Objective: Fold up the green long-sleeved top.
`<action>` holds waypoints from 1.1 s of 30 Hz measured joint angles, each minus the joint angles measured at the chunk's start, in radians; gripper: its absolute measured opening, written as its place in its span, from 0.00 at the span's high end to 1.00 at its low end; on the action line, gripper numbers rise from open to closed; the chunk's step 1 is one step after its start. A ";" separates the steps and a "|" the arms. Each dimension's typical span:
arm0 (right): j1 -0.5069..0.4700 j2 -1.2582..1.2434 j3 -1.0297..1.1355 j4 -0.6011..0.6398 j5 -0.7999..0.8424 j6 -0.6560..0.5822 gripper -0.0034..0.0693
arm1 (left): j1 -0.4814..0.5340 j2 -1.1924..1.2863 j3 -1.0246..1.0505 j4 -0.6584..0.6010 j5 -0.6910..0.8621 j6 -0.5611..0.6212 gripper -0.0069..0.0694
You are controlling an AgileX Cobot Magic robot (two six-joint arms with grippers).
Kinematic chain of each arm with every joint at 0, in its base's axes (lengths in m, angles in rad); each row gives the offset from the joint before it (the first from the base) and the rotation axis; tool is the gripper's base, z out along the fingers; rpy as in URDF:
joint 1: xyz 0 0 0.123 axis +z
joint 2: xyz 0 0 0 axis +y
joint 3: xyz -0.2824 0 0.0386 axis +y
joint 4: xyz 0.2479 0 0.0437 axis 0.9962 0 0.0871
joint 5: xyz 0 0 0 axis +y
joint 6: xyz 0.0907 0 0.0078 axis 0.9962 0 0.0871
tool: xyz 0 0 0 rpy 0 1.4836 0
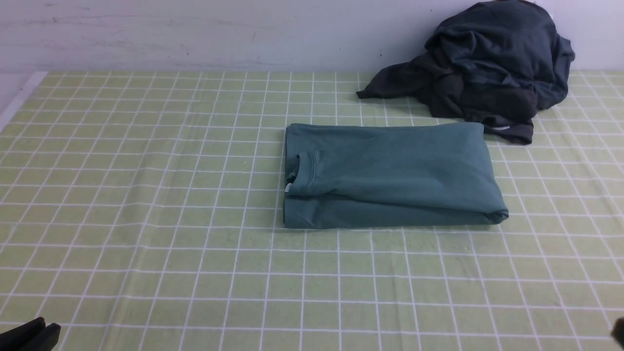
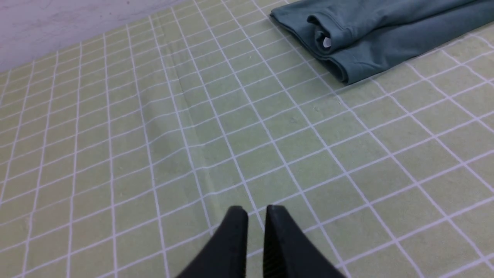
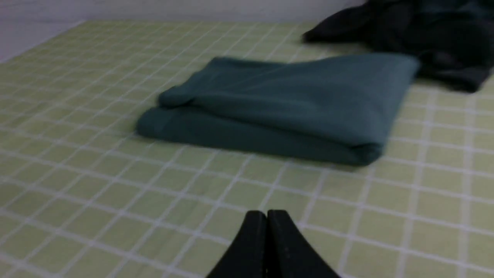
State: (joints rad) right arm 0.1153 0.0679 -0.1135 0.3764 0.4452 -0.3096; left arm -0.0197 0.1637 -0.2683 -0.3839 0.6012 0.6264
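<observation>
Ahead of you a pale green tablecloth (image 1: 146, 219) with a white grid covers the table, showing a few shallow creases on its left half. At the far right a crumpled heap of dark charcoal clothes (image 1: 487, 68) rests against the whitish wall (image 1: 195, 34); it may be more than one garment.

Checked table (image 1: 146, 219): green top (image 1: 390, 175), dark clothes (image 1: 487, 63).

- I saw the green long-sleeved top (image 1: 395, 175) lying folded into a flat rectangle, right of the table's middle.
- Its ribbed collar and white neck label faced left; a lower layer stuck out along the near edge.
</observation>
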 joint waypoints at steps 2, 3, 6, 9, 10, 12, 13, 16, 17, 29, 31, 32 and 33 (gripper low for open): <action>-0.029 -0.024 0.048 -0.098 -0.072 0.052 0.96 | 0.000 0.000 0.000 0.000 0.000 0.000 0.83; -0.067 -0.058 0.103 -0.230 -0.144 0.137 0.96 | 0.000 0.000 0.000 0.000 0.000 0.000 0.83; -0.112 -0.075 0.138 -0.359 -0.195 0.297 0.96 | 0.000 0.000 0.000 0.000 0.000 0.000 0.83; -0.158 -0.078 0.138 -0.448 -0.141 0.483 0.96 | 0.000 0.000 0.000 0.000 0.000 0.000 0.83; -0.160 -0.078 0.138 -0.448 -0.141 0.489 0.96 | 0.000 0.000 0.000 0.000 0.000 0.000 0.83; -0.169 -0.078 0.138 -0.470 -0.097 0.521 0.96 | 0.000 0.000 0.000 0.000 0.000 0.000 0.83; -0.169 -0.078 0.138 -0.472 -0.096 0.521 0.96 | 0.000 0.000 0.000 0.000 0.000 0.000 0.83; -0.169 -0.078 0.137 -0.473 -0.093 0.518 0.96 | 0.000 0.000 0.000 0.000 0.001 0.000 0.83; -0.169 -0.078 0.137 -0.473 -0.092 0.517 0.96 | 0.000 0.000 0.000 0.000 0.001 0.000 0.83; -0.169 -0.078 0.137 -0.472 -0.091 0.517 0.96 | 0.000 0.000 0.000 0.000 0.008 0.000 0.83; -0.169 -0.078 0.137 -0.472 -0.091 0.516 0.96 | 0.000 0.000 0.000 0.000 0.008 0.000 0.83; -0.169 -0.078 0.137 -0.472 -0.091 0.516 0.96 | 0.000 0.000 0.000 0.000 0.008 0.000 0.83; -0.169 -0.078 0.137 -0.472 -0.091 0.516 0.96 | 0.000 0.000 0.000 0.000 0.008 0.000 0.83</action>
State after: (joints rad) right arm -0.0536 -0.0104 0.0238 -0.0952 0.3541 0.2062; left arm -0.0197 0.1637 -0.2683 -0.3839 0.6096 0.6264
